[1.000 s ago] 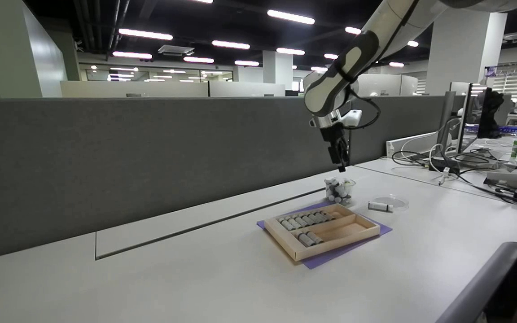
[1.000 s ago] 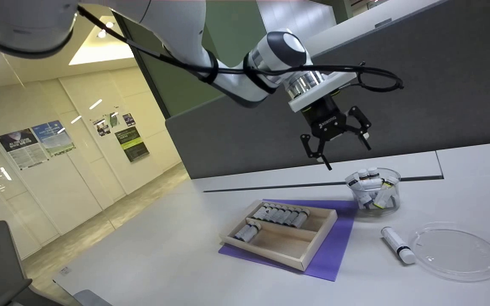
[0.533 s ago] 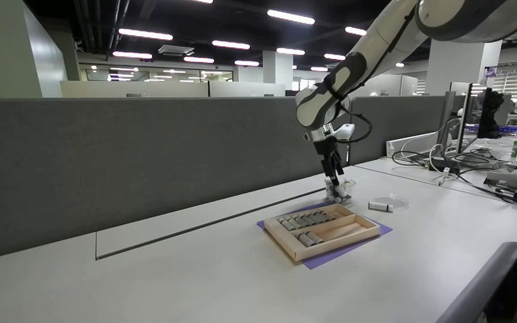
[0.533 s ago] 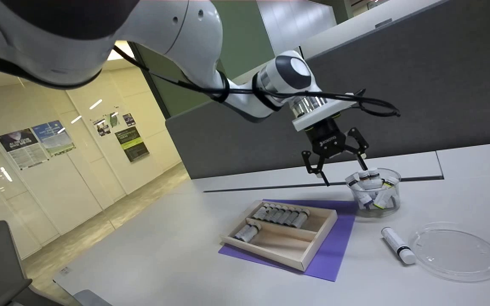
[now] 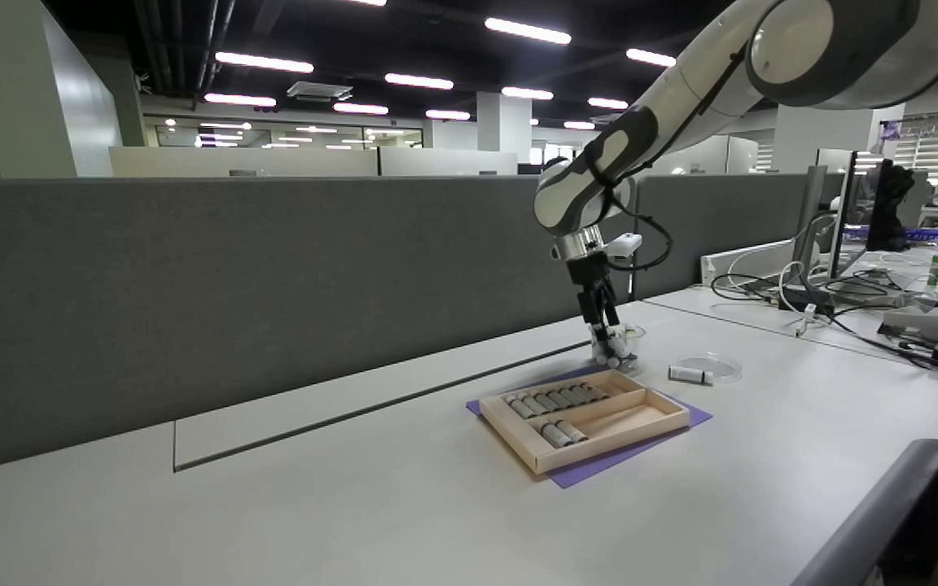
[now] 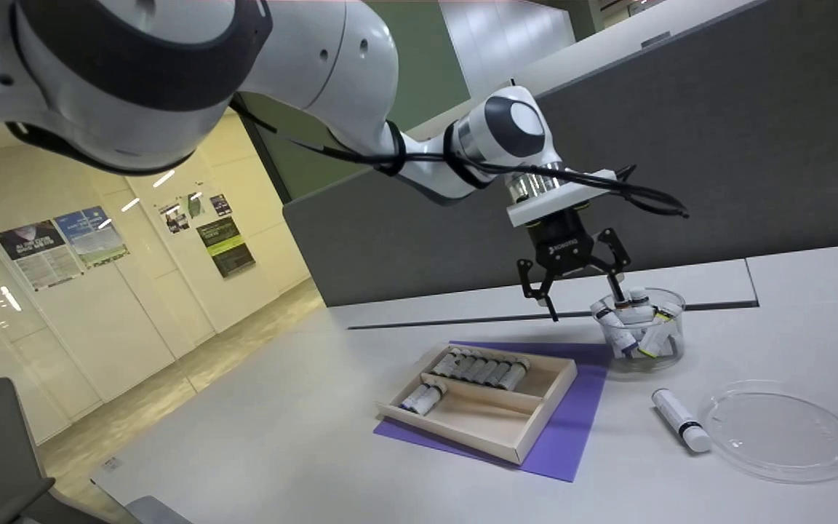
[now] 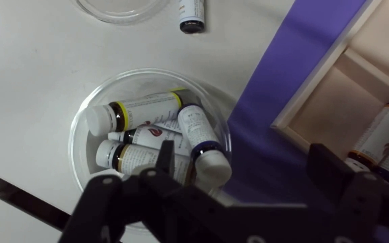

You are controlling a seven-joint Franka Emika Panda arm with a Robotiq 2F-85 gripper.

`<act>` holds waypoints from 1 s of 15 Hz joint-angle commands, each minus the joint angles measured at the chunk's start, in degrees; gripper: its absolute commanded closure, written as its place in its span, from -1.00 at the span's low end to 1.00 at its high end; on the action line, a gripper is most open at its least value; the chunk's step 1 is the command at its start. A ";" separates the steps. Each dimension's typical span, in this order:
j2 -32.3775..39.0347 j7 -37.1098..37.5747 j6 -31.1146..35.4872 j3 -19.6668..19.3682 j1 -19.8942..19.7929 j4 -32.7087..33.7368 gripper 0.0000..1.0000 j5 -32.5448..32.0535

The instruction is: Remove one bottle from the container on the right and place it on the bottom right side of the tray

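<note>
Evidently picking, with placing yet to come

The black two-fingered pincer (image 6: 586,307) stands wide and holds nothing. One finger points down within the rim of a clear round bowl (image 7: 147,71), glass or plastic; the other hangs outside it. Between them, in the wrist view, a small white-labelled bottle with blue bands and a white cap (image 7: 198,126) lies tilted, its capped end at the rim. I take this to be the target, though a neighbour could be. The next move probably calls for a slight drop, then a squeeze squarely across its body; the inner finger has little room.

Also in the bowl lie a yellow-banded bottle (image 7: 150,108), a slim white-labelled bottle with a red mark (image 7: 154,136), and a gold-banded bottle (image 7: 136,158) half behind the inner finger; the rest are indistinct.

Near the bowl, on a purple sheet (image 6: 575,407), sits the pale wooden two-compartment tray (image 6: 488,422). In both exterior views a close row of bottles (image 6: 481,367) occupies the back compartment; two more bottles (image 6: 426,397) lie at the left end of the front one, whose bare right end seems the place meant.

Farther out on the white counter (image 6: 281,451), a loose white bottle with a black band (image 6: 673,415) lies just beside a clear round lid (image 6: 783,437).
</note>
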 commanded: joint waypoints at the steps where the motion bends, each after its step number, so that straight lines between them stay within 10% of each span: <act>1: 2.19 -0.51 -4.14 0.64 -0.83 5.64 -0.48 1.71; 9: 4.23 1.55 -4.81 -0.79 -0.51 9.73 0.73 1.47; 10: 4.60 2.42 -5.00 -1.27 -0.37 10.48 0.26 1.33; 11: 4.88 1.84 -5.51 -0.99 -0.68 11.11 0.90 1.69; 15: 5.85 2.21 -7.06 -1.06 -0.77 12.85 0.91 1.93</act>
